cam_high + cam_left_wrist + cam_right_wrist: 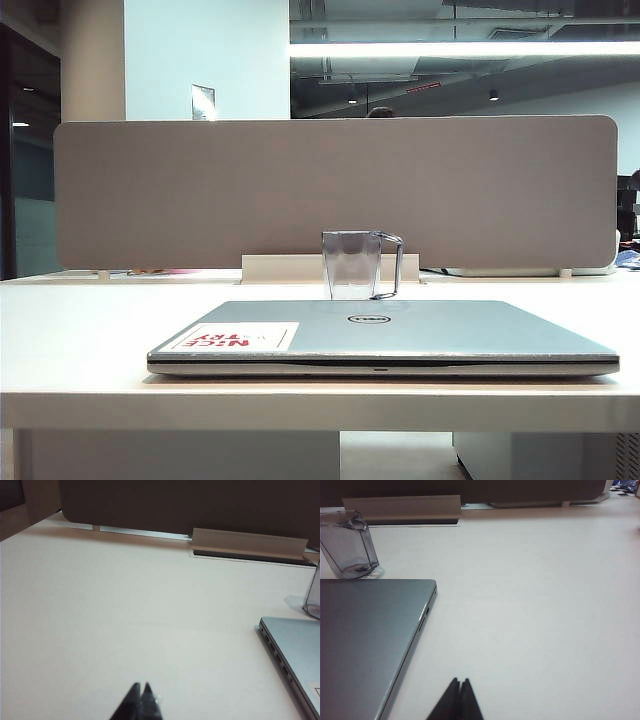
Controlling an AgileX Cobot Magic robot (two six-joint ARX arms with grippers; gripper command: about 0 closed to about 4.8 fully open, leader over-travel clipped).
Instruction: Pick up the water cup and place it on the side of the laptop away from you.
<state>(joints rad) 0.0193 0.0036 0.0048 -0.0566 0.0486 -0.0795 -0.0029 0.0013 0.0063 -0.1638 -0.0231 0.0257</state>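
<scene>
Your cup (pixel 352 264) already stands upright behind the laptop (pixel 383 337), looks done to me. Left gripper (pixel 139 686) and right gripper (pixel 460 681) are both pressed together, empty, well short of it.

Both grippers closed, nothing held.
The left gripper (pixel 140 686) and the right gripper (pixel 460 681) each show dark fingertips pressed together to a point, with nothing between them.

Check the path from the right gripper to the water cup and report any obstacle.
Nothing stands between them: the right gripper, shut, hangs over bare table beside the laptop; the water cup stands upright past the laptop's far edge.
</scene>
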